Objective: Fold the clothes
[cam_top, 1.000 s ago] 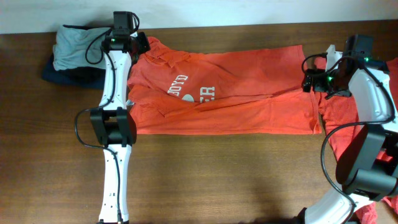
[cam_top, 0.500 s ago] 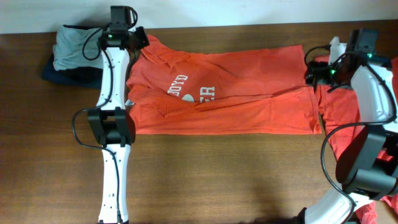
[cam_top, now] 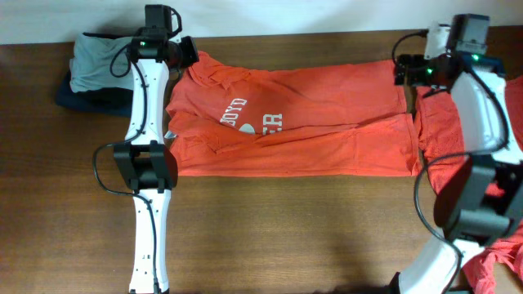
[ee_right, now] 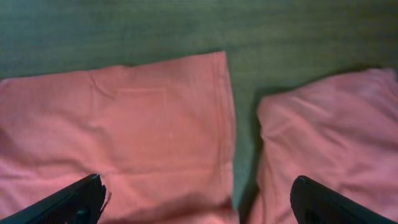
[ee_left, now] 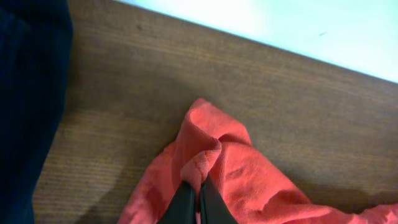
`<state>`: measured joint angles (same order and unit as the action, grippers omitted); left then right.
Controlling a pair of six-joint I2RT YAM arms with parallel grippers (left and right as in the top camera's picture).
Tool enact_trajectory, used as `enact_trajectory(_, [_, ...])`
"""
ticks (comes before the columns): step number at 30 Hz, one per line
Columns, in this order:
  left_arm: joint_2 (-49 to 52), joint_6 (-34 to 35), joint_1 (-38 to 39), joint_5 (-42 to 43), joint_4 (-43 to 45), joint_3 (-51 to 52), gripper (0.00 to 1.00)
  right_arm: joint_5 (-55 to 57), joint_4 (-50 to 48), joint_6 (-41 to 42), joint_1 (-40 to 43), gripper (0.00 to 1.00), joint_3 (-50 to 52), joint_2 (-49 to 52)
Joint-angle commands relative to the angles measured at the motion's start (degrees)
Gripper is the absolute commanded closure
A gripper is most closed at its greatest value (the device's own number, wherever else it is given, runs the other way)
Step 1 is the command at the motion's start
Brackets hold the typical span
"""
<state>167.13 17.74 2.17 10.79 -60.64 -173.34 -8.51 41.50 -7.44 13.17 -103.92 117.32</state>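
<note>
overhead, left wrist and right wrist views. an orange-red t-shirt [cam_top: 319,110] is being shown lying flat across the far half of the tabletop [cam_top: 286,229], its length running from left to right. the near long side is being seen doubled over onto the body, so that a slanting fold line is running from left of centre up toward the right end. the white chest lettering [cam_top: 245,114] is being partly covered by this fold, and only "boyd" and "er" are being shown readable. wrinkles are being seen around the collar end at the left, while the right end is lying smoother and is being closed off by a straight hemmed edge. the left gripper [cam_top: 186,57] is being held at the far left corner of the shirt. in the left wrist view its jaws are being pressed together on a raised peak of the shirt's cloth. the right gripper [cam_top: 406,72] is being held over the far right corner. in the right wrist view its jaws are being shown spread wide above the cloth, and whether they are touching it cannot be told. a second orange-red garment [ee_right: 323,137] is lying crumpled just beside the shirt's right edge, with a narrow strip of tabletop showing between the two. a grey and dark blue pile of clothing [cam_top: 94,65] is lying at the far left of the tabletop, near the left gripper.
</note>
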Motion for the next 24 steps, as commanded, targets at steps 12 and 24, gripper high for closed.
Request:
enact_trajectory(12, [-4.42,-0.26,1.55,0.98,-2.95,0.07,0.99,1.62,-11.43,0.20,-1.53,0.04,-17.92,21.16])
enact_trajectory(24, [-4.42,-0.74,3.19,-0.31,-3.52,0.07,0.99,2.54,-21.44,-0.68,-1.46,0.09,-17.92,29.14])
